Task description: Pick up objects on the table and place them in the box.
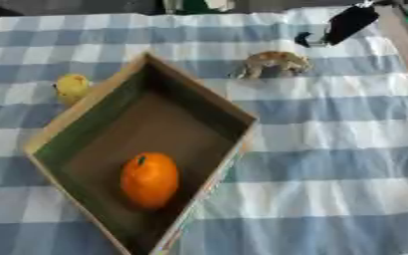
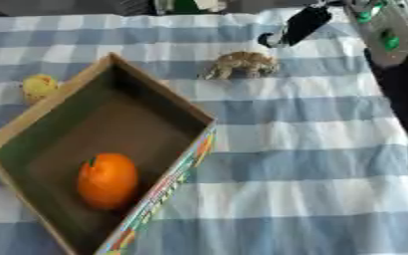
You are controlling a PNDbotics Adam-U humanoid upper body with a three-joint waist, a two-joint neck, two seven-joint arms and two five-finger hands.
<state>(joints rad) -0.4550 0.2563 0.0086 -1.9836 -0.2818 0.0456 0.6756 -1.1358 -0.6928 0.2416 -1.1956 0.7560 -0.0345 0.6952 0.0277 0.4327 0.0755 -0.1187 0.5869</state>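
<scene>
Tan toy animal [image 1: 277, 63] lies just below-left of the right hand [image 1: 347, 25], the nearer hand. Finger state indeterminable. Left hand unseen.

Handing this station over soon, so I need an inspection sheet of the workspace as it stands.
Surface: table under a blue-and-white checked cloth.
Job's things: orange lies inside the open cardboard box; yellow toy on the cloth beside the box's left wall; brown animal figure stands beyond the box.
Clutter: nothing seen.
Hands: right hand black, above the far right of the table, holding nothing; fingers unclear. Left hand not in view.
Cables: nothing seen.
Surroundings: grey part with green spots at the right edge belongs to the right hand.
</scene>
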